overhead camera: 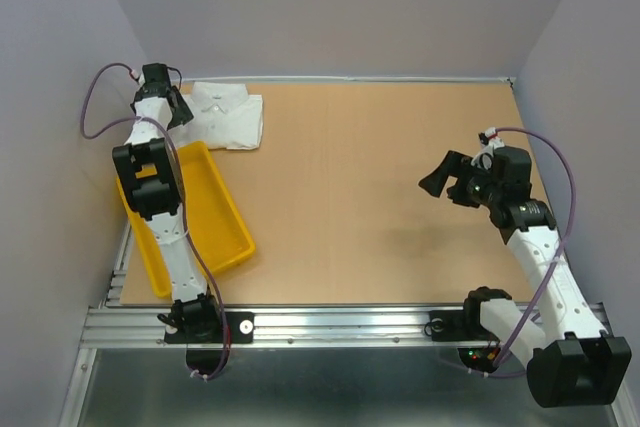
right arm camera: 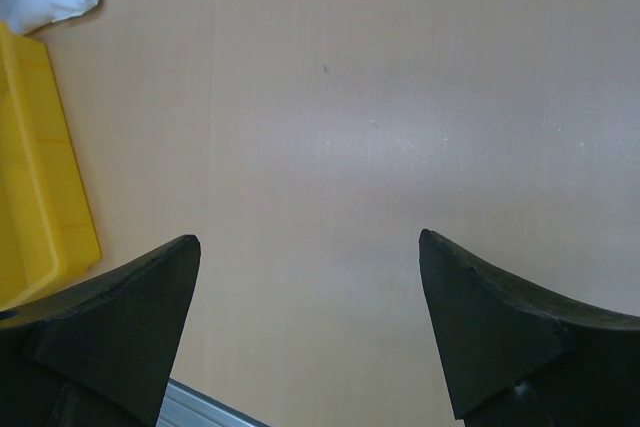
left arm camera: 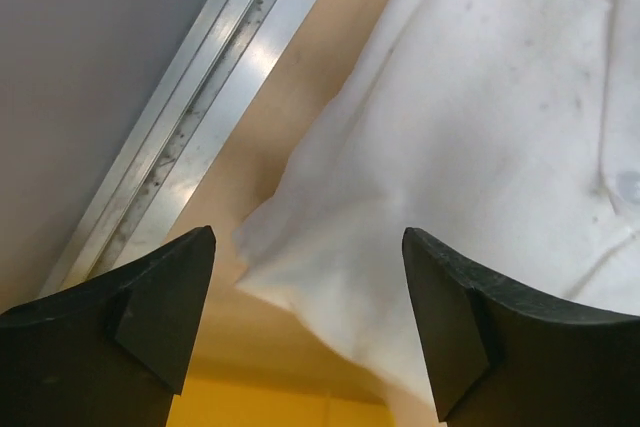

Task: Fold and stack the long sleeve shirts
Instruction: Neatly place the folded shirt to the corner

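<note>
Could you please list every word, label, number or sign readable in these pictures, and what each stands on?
No readable text anywhere.
The white shirt, yellow tray, table, left arm and right arm show no lettering.
The coloured lights at the right arm's base are too small to read.

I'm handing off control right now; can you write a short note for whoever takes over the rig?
Left gripper: open, holding nothing, over the left edge of the folded white shirt.
Right gripper: open, empty, hovering above the table on the right.
Shirt: folded, collar up, at the far left corner, beyond the yellow tray, which looks empty.
Done: this shirt is folded and placed; whether others lie under it cannot be told.
Left: no unfolded shirt in view; probably retract both arms and confirm nothing remains.
</note>
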### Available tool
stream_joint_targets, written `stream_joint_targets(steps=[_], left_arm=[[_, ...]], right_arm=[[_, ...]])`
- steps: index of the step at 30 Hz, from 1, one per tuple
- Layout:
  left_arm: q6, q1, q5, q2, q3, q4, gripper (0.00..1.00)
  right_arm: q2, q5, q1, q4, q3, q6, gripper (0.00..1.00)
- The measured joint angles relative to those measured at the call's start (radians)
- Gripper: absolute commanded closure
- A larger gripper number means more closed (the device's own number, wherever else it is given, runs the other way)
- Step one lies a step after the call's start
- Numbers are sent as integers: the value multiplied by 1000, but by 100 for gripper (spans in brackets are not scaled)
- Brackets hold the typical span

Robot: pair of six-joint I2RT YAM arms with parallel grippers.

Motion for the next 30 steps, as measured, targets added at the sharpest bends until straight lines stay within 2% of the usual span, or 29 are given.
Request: stream_joint_targets(steps=[9, 13, 16, 21, 23, 26, 30], left_arm=[[-18, 6, -20, -454, -236, 15, 9], [-14, 13, 13, -731, -380, 17, 9], [-10, 15, 53, -940, -477, 6, 4], [-15, 1, 142, -1307, -567, -14, 1], [-13, -47, 145, -1416, -571, -14, 1], [-4, -194, 154, -1592, -581, -40, 1], [-4, -330, 69, -1775, -600, -82, 1]], right_arm=[[-32, 8, 0, -35, 124, 0, 0], [-52, 50, 0, -82, 215, -8, 0], [-76, 109, 0, -124, 294, -19, 0], [-132, 244, 3, -196, 397, -36, 0], [-157, 305, 6, -217, 423, -39, 0], [-189, 377, 6, -244, 434, -42, 0], [-230, 452, 14, -288, 434, -41, 0]])
